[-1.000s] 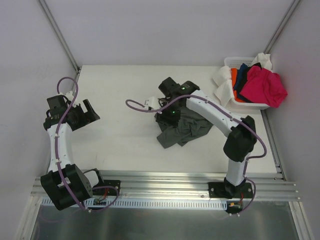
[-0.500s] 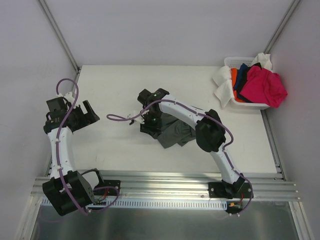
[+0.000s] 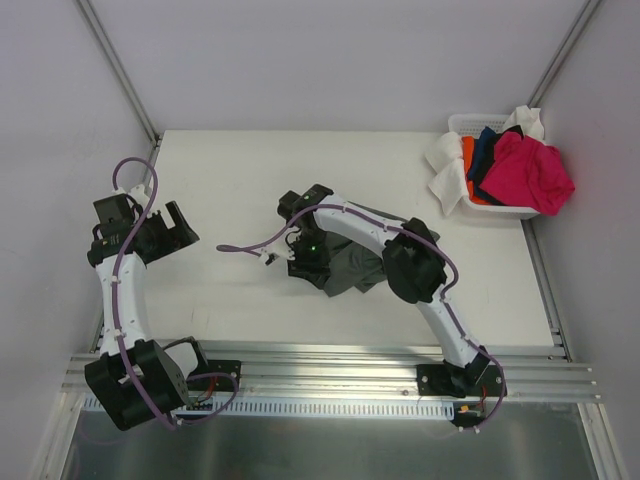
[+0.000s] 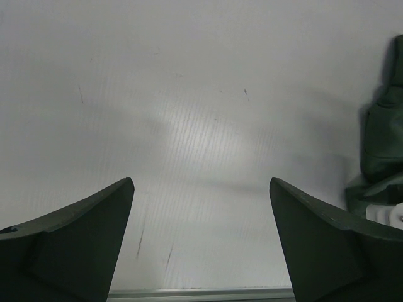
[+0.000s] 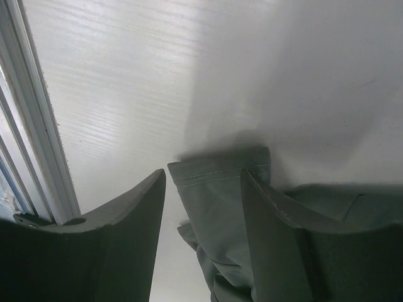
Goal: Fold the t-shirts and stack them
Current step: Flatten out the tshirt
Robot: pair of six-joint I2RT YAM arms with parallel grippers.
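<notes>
The right jaws stand partly open, low over the tabletop [image 5: 126, 75], and straddle the stitched hem of the dark grey t-shirt [image 5: 214, 207]. The hem lies loose between them. It is close against one side and a gap shows on the other, so the cloth is not clamped. Behind the hem the rest of the shirt is bunched up in folds. A metal rail [image 5: 31, 126] runs along the edge of the right wrist view.

The left jaws are spread wide and hold nothing, with bare tabletop below and between them. At the right edge of the left wrist view a part of the right gripper shows, well apart from these jaws.

From above, the grey t-shirt lies in a rumpled heap near the middle of the tabletop. The right arm [image 3: 440, 290] reaches over it from the right, with its wrist at the heap's left edge. The left arm [image 3: 115, 280] is bent at the far left side, away from the shirt.

In the far right corner sits a white basket [image 3: 500, 211]. A pink t-shirt [image 3: 525, 170] spills over its right rim. A navy t-shirt [image 3: 488, 150] and an orange t-shirt [image 3: 467, 165] lie inside, and a white t-shirt [image 3: 440, 170] hangs over its left rim.
</notes>
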